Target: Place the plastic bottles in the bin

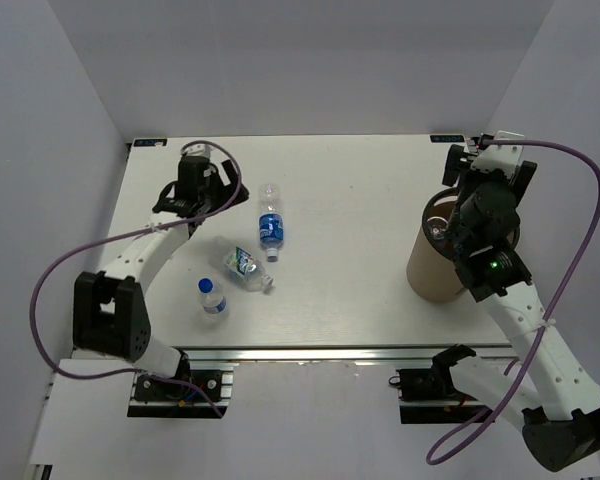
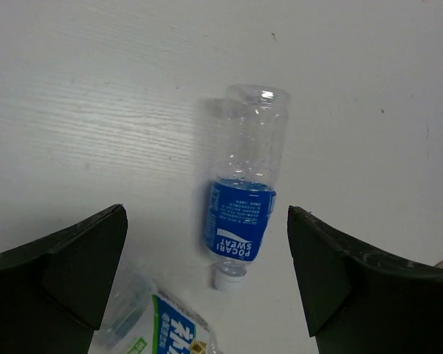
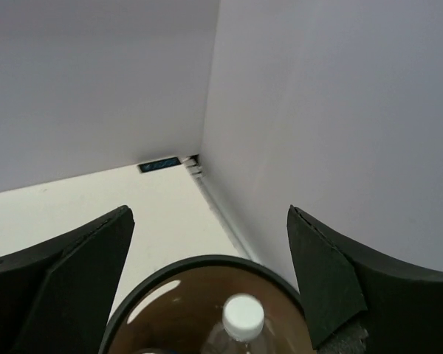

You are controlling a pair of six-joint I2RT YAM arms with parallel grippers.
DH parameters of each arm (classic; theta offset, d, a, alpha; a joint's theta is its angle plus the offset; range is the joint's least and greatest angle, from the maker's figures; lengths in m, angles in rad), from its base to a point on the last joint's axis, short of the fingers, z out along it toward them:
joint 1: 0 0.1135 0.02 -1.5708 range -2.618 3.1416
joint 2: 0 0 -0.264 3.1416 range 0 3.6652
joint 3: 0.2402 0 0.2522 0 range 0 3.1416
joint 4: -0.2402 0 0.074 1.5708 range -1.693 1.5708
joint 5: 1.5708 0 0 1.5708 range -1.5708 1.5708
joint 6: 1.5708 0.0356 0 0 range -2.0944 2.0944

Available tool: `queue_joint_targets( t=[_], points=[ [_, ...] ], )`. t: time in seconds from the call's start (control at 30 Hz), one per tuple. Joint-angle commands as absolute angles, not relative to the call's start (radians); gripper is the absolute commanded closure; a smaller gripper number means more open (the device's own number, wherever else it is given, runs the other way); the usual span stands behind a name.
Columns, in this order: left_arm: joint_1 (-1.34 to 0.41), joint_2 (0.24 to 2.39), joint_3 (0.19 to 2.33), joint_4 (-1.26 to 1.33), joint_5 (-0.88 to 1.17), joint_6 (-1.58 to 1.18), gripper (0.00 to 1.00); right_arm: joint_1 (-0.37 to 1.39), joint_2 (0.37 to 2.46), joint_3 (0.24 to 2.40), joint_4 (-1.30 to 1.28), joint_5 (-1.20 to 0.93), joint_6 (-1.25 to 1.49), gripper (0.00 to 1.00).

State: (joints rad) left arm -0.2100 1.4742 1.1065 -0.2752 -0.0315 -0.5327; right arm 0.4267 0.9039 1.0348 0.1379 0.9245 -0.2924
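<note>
Currently the white table (image 1: pixel 360 190) carries the bin (image 1: pixel 428 280), upright at its right side. In the bin is a white-capped bottle (image 3: pixel 243 318), cap up; any other contents cannot be made out. Over the rim, the right gripper (image 3: pixel 210 214) is spread wide and empty. The left gripper (image 2: pixel 207 214), also wide and empty, hangs above a lying Pocari Sweat bottle (image 2: pixel 244 192). Beside that bottle's cap lies a second bottle (image 1: pixel 245 268). A third bottle (image 1: pixel 211 297) looks upright nearer the arm bases.
</note>
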Motion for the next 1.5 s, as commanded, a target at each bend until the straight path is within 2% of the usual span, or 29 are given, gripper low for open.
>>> queue_joint_targets(
  t=[0.0, 0.1, 0.23, 0.4, 0.67, 0.77, 0.8, 0.9, 0.97, 1.13, 1.3, 1.47],
  points=[
    [-0.230, 1.551, 1.195, -0.259, 0.081, -0.399, 0.02, 0.420, 0.878, 1.077, 0.058, 0.815, -0.138, 0.11],
    [-0.267, 1.653, 1.273, -0.276, 0.083, -0.356, 0.02, 0.420, 0.858, 1.069, 0.077, 0.724, -0.112, 0.11],
    [-0.319, 1.791, 1.388, -0.334, -0.039, -0.350, 0.02, 0.420, 0.854, 1.072, 0.051, 0.521, -0.087, 0.11],
    [-0.373, 1.933, 1.485, -0.374, -0.103, -0.373, 0.02, 0.420, 0.896, 1.072, 0.049, 0.471, -0.068, 0.11],
    [-0.440, 2.046, 1.571, -0.408, -0.222, -0.399, 0.02, 0.420, 0.913, 1.062, 0.061, 0.439, -0.054, 0.11],
    [-0.449, 2.078, 1.598, -0.429, -0.224, -0.396, 0.21, 0.420, 0.910, 1.058, 0.066, 0.420, -0.046, 0.11],
    [-0.451, 2.079, 1.601, -0.434, -0.227, -0.396, 0.39, 0.419, 0.913, 1.060, 0.064, 0.414, -0.037, 0.11],
    [-0.453, 2.053, 1.605, -0.402, -0.215, -0.393, 0.53, 0.420, 0.919, 1.052, 0.060, 0.365, -0.015, 0.11],
    [-0.456, 2.019, 1.606, -0.381, -0.166, -0.373, 0.54, 0.420, 0.933, 1.048, 0.060, 0.319, 0.032, 0.11],
    [-0.482, 1.902, 1.550, -0.281, -0.005, -0.296, 0.66, 0.420, 1.005, 1.016, 0.110, 0.137, 0.199, 0.11],
    [-0.526, 1.674, 1.372, -0.096, 0.268, -0.181, 0.66, 0.420, 1.052, 0.991, 0.233, 0.028, 0.313, 0.11],
    [-0.610, 1.516, 1.204, 0.037, 0.351, -0.111, 0.66, 0.420, 1.089, 0.973, 0.314, -0.136, 0.396, 0.11]
  ],
)
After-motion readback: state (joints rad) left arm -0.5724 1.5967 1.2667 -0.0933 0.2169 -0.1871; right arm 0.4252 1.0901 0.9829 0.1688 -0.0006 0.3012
